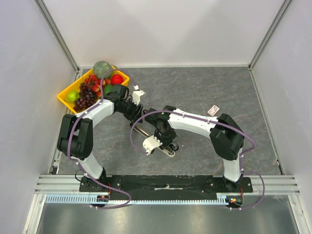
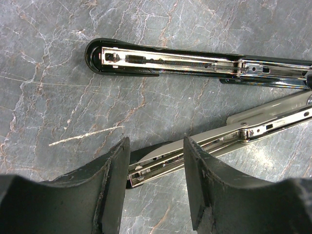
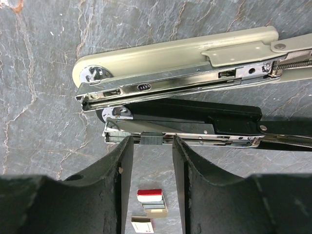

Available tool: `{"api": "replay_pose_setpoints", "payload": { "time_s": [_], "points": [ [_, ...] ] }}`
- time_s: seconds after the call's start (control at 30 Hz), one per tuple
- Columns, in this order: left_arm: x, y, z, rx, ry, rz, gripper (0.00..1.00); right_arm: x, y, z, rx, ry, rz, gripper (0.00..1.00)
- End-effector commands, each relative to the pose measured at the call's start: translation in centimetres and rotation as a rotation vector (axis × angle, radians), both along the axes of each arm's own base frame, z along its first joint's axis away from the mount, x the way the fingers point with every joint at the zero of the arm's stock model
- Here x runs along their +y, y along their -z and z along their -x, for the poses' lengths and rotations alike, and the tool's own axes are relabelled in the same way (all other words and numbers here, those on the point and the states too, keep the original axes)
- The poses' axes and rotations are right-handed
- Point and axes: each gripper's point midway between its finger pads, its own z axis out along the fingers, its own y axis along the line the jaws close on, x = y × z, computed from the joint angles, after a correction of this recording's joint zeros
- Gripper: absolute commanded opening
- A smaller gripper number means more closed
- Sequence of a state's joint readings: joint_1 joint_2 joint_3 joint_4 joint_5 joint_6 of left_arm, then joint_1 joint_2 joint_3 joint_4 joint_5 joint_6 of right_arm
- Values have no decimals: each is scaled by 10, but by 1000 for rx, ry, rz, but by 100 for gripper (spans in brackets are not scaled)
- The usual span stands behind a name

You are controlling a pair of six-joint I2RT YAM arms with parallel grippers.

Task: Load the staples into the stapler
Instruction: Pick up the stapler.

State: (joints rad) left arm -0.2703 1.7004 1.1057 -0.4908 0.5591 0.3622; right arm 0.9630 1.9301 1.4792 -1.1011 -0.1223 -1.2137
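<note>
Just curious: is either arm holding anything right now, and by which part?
Seemingly nothing: left fingers and right fingers both gape open above two opened staplers.

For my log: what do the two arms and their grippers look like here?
The left arm and right arm have white link shells, black joint housings and a purple cable looping alongside each. The left gripper and right gripper each end in two thick matte black fingers with rough faces. No markings show.

Yellow bin (image 1: 63, 97) of fruit (image 1: 87, 96), far-left.
</note>
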Motion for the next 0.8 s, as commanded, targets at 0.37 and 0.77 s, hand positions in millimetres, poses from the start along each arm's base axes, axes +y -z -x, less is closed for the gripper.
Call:
{"api": "replay_pose_setpoints", "payload": {
  "time_s": [0.37, 0.77],
  "points": [
    [-4, -15, -6, -46, -9, 39, 54, -4, 10, -5, -6, 31, 19, 42],
    [-4, -16, -6, -47, -9, 39, 54, 0, -4, -8, -7, 44, -19, 29]
  ]
}}
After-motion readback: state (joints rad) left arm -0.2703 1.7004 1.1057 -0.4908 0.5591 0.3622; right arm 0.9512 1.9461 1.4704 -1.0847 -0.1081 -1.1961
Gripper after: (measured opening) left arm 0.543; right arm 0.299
